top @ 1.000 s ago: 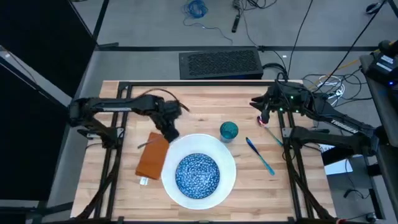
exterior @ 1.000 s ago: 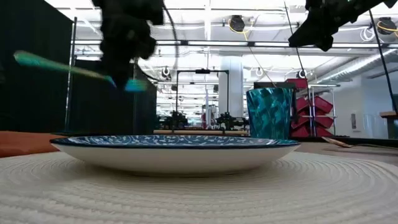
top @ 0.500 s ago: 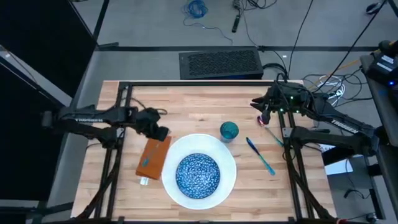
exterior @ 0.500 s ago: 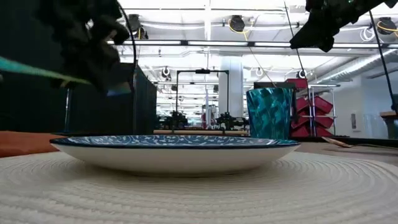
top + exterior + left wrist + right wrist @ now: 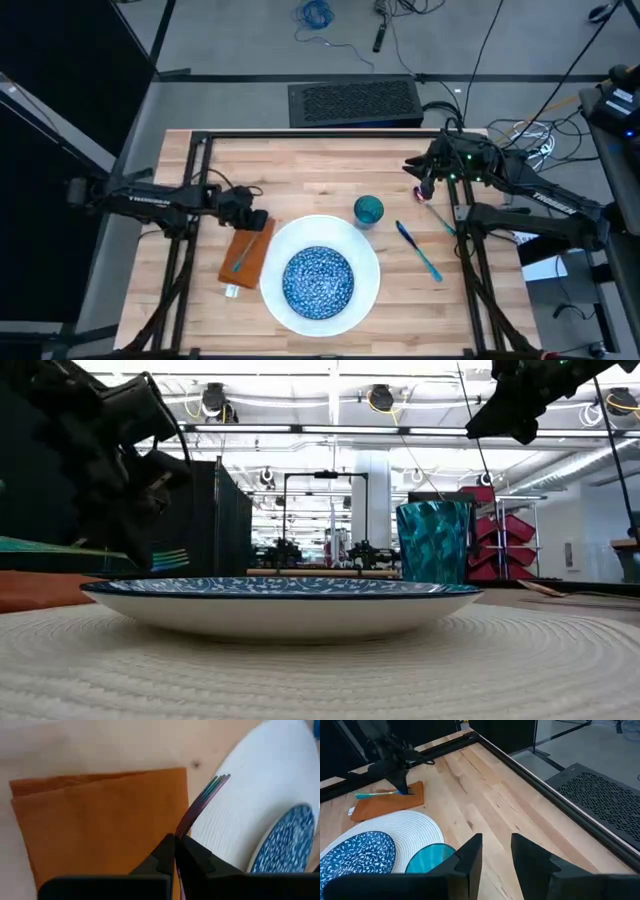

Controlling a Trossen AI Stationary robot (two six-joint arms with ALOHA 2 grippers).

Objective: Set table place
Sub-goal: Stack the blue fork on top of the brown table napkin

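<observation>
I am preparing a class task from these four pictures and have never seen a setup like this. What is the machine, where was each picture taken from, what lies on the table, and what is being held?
Two dark robot arms work at a wooden table. One picture looks straight down, one looks level across the tabletop, and two come from cameras on the arms' wrists.

On the table lie a white woven placemat with a blue patterned plate on it, an orange napkin, a teal cup, and two slim pieces of cutlery beside the plate.

The left gripper is over the napkin, shut on a teal fork whose tines point toward the plate. The right gripper waits open near the table's far right edge, holding nothing.
</observation>
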